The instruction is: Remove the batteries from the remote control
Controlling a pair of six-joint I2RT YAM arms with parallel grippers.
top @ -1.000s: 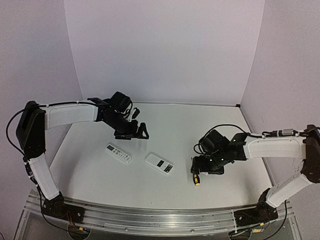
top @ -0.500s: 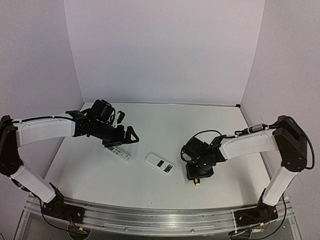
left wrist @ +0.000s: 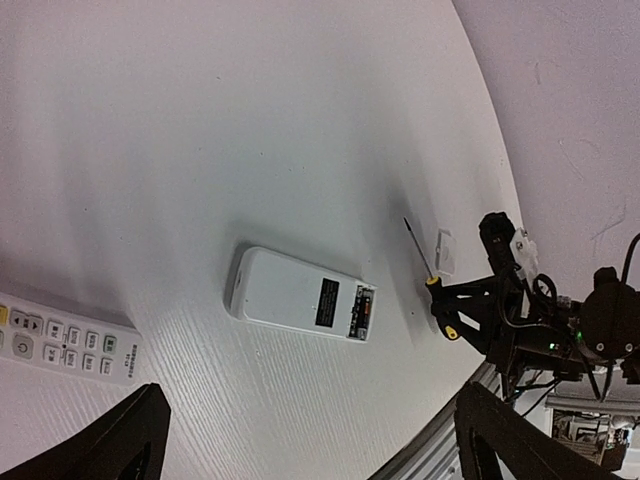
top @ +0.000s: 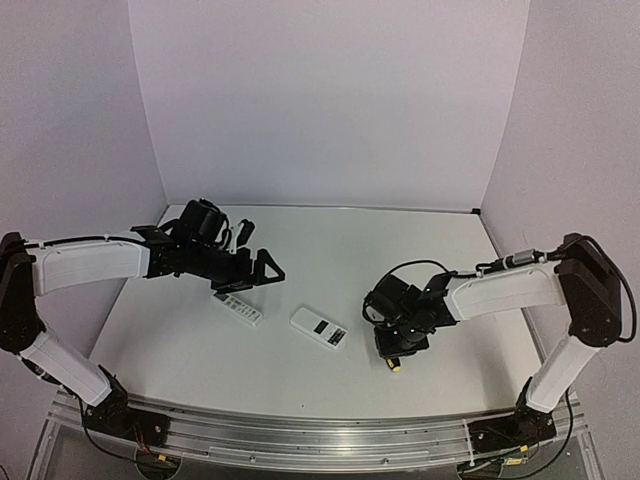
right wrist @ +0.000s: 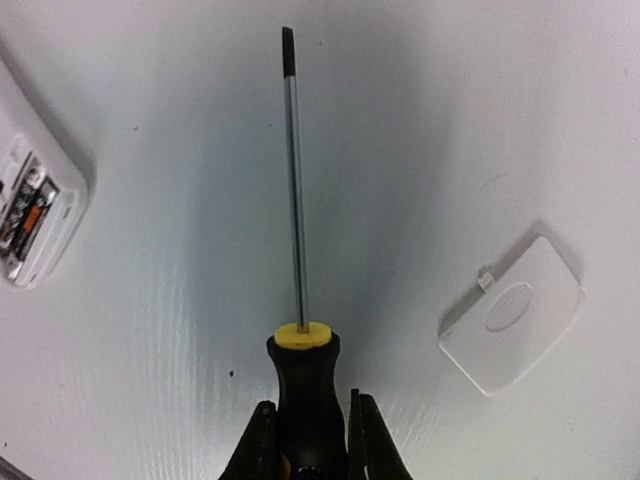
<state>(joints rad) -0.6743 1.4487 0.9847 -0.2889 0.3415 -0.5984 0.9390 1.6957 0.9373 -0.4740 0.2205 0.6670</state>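
Since the last frame the left claw [top: 264,270] has nudged slightly rightward. Its fingers are spread wide, holding nothing, near the buttoned remote [top: 238,308]. Right of that lies the second remote [top: 319,327], back up, with the batteries [left wrist: 363,312] in its open bay at the end nearer the right claw [right wrist: 308,430], apart from both claws. They seem to lie crosswise to that remote; I make out two, blurred. The right claw is clenched on one screwdriver [right wrist: 305,385]; one cover [right wrist: 510,325] lies right of it.
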